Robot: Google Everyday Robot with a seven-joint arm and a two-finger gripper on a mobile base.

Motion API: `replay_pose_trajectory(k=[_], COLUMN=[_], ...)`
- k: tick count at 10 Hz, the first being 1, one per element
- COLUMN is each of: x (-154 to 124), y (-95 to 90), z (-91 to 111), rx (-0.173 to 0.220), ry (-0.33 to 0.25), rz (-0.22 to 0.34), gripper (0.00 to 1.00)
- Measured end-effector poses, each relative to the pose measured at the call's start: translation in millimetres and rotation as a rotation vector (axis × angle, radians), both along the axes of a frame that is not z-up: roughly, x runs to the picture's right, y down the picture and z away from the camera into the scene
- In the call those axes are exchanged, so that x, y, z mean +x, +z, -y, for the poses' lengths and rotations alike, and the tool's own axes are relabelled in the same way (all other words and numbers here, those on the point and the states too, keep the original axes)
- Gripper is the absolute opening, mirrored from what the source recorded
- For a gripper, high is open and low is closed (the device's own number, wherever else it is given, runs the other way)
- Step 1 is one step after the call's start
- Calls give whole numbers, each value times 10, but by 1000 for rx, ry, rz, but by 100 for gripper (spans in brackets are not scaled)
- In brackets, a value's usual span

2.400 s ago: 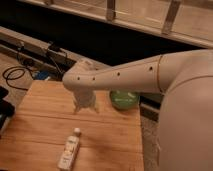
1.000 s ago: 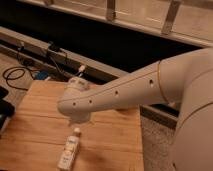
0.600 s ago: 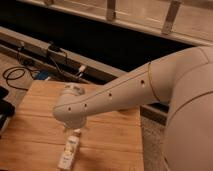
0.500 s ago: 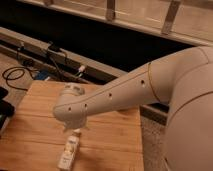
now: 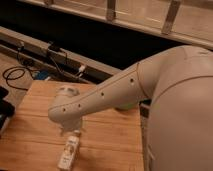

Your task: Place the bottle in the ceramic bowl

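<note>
The bottle (image 5: 69, 152) lies on its side on the wooden table (image 5: 30, 135) near the front edge, white with a pale yellowish label and its cap pointing away from me. My gripper (image 5: 72, 131) hangs from the white arm's wrist (image 5: 67, 111), directly above the bottle's cap end and close to it. The white arm (image 5: 130, 87) reaches in from the right and hides most of the green ceramic bowl. Only a green sliver of the bowl (image 5: 127, 106) shows under the arm at the table's back right.
Black cables (image 5: 20, 75) lie on the floor to the left behind the table. A dark object (image 5: 5, 107) sits at the left edge. A dark rail and wall (image 5: 100, 35) run along the back. The table's right edge (image 5: 142, 145) is beside the robot's body.
The arm has moved toward the table's front edge and down from left of the bowl to above the bottle, and now covers most of the bowl. The bottle has not moved.
</note>
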State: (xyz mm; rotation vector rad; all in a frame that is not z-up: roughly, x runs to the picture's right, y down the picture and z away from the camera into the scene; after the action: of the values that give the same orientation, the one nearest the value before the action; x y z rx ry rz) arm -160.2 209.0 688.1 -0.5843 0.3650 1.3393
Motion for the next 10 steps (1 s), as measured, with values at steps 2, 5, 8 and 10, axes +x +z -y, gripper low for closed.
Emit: replay_pose_trajectory(k=[2, 5, 8, 10], x=[-106, -205, -227, -227], y=[100, 276, 487, 636], z=[-166, -444, -670, -802], rx=[-32, -91, -152, -195], ry=[-16, -31, -42, -38], rz=[15, 23, 8, 1], gripper=[65, 65, 65, 63])
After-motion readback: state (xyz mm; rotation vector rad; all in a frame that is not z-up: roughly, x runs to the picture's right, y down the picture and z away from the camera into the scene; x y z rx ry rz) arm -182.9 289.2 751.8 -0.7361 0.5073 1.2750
